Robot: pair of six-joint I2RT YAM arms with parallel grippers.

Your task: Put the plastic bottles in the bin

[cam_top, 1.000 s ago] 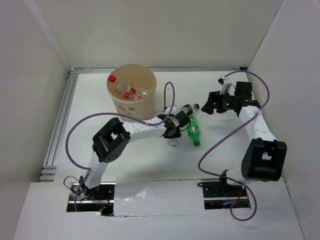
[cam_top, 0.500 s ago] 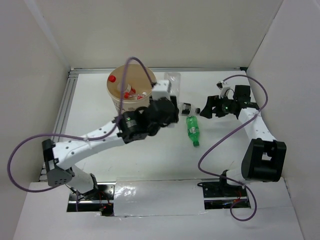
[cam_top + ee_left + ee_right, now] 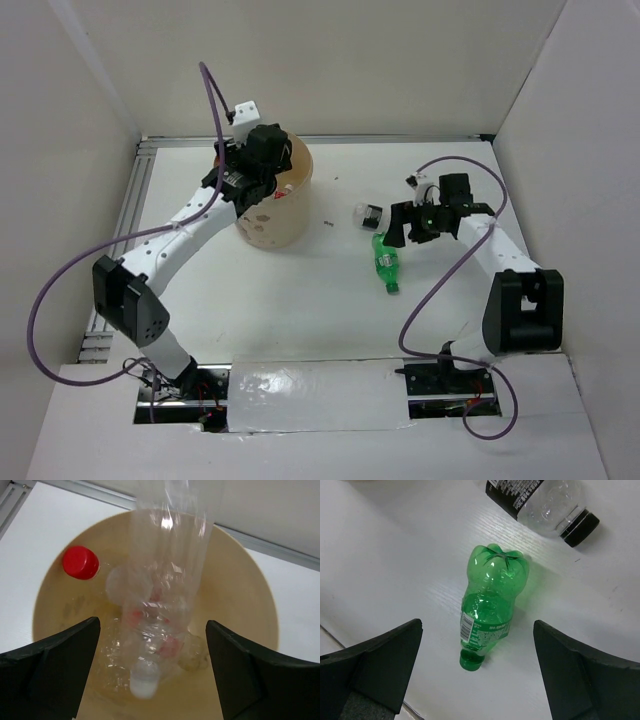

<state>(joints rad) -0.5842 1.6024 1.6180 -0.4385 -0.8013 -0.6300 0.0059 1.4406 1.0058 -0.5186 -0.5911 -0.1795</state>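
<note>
My left gripper point(image 3: 250, 172) hangs open over the tan bin point(image 3: 283, 212). In the left wrist view a clear bottle point(image 3: 162, 595) with a white cap, cap down and blurred, sits between my spread fingers point(image 3: 55, 672) without touching them, inside the bin's rim point(image 3: 250, 595). Other clear bottles lie at the bin's bottom, one with a red cap point(image 3: 80, 562). My right gripper point(image 3: 408, 228) stands open above a green bottle point(image 3: 492, 600) lying on the table, cap toward me. A dark-labelled bottle point(image 3: 540, 500) with a black cap lies just beyond it.
White walls close in the table on the left, back and right. An aluminium rail point(image 3: 125, 235) runs along the left edge. A small dark speck point(image 3: 327, 222) lies on the table right of the bin. Purple cables loop from both arms.
My left arm swung from mid-table up over the bin with the clear bottle and opened its jaws. My right gripper shifted left and nearer, over the green bottle, and opened wider.
</note>
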